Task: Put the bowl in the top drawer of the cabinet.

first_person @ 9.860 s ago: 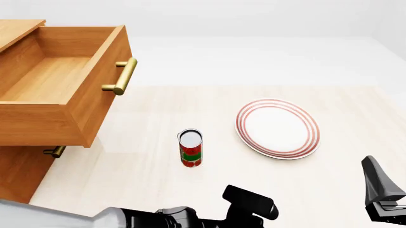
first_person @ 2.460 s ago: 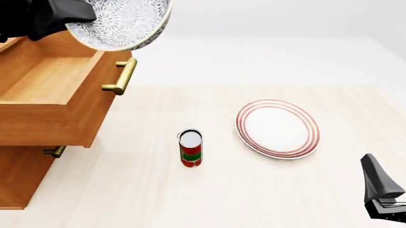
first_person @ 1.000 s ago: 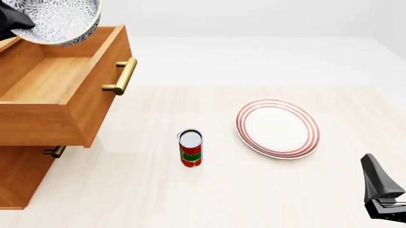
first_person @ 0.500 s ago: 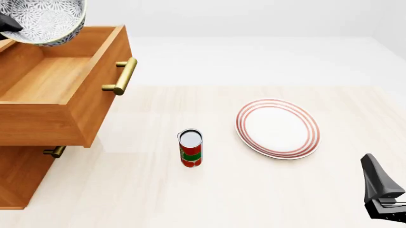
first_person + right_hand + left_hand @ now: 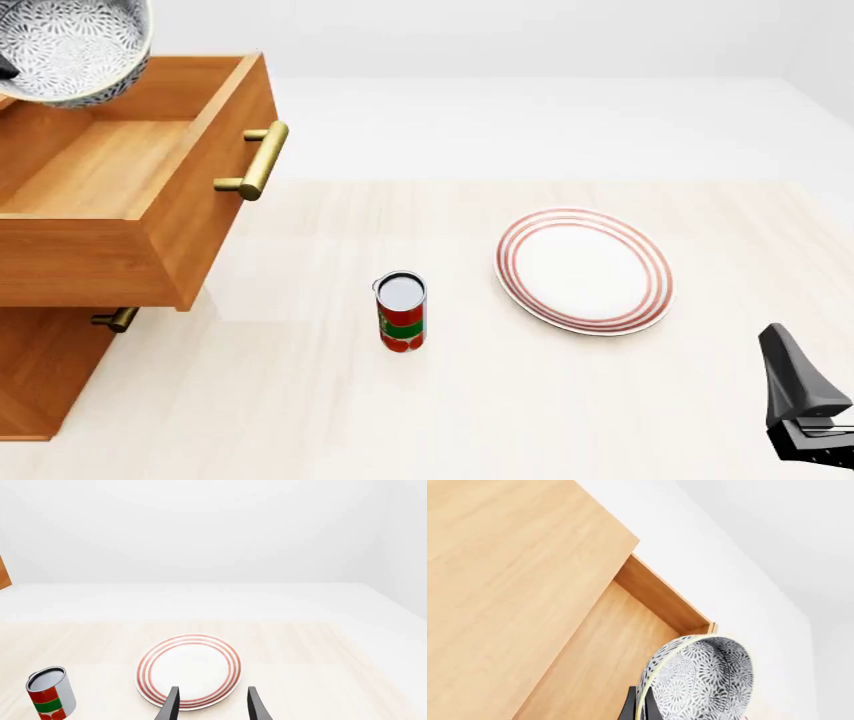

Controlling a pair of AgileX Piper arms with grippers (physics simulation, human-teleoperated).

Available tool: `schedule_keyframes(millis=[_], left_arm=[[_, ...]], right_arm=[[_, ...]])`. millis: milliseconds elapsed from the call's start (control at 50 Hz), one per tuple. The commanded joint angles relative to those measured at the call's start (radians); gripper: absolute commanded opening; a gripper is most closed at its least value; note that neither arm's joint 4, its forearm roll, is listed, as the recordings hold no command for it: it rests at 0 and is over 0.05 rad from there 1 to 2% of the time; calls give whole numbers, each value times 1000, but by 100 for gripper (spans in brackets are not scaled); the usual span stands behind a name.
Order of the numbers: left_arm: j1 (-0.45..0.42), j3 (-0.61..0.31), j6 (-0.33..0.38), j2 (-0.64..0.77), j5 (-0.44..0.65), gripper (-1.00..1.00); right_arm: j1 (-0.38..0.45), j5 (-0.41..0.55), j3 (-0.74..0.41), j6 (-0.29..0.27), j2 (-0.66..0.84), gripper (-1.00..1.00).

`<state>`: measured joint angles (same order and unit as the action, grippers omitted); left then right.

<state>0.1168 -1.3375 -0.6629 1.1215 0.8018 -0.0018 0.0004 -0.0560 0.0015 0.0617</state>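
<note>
The patterned bowl (image 5: 67,45) hangs tilted in the air above the back left part of the open top drawer (image 5: 80,255), at the frame's upper left corner. In the left wrist view my left gripper (image 5: 640,711) is shut on the rim of the bowl (image 5: 707,680), with the drawer's floor (image 5: 600,665) and the flat top of the cabinet (image 5: 507,580) below it. The cabinet (image 5: 40,370) fills the left edge of the front view. My right gripper (image 5: 212,707) stands open and holds nothing, low at the near right (image 5: 807,410).
A red and green can (image 5: 400,312) stands upright on the table right of the cabinet. A flat white plate with red rings (image 5: 583,270) lies further right, just ahead of the right gripper. The drawer's brass bar handle (image 5: 254,160) sticks out toward the table.
The bowl has been lifted off the near table, then moved left from above the drawer's handle to above its back left part. The right arm has stayed still.
</note>
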Motion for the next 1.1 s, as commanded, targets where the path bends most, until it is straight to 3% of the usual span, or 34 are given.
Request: schedule_keyframes(millis=[20, 400, 1100], left_arm=[[28, -33, 31, 28, 6, -100], [43, -65, 77, 105, -6, -100], [50, -16, 117, 146, -45, -100]], right_arm=[[0, 0, 0, 0, 0, 100], [0, 0, 0, 0, 0, 100], [0, 0, 0, 0, 0, 100]])
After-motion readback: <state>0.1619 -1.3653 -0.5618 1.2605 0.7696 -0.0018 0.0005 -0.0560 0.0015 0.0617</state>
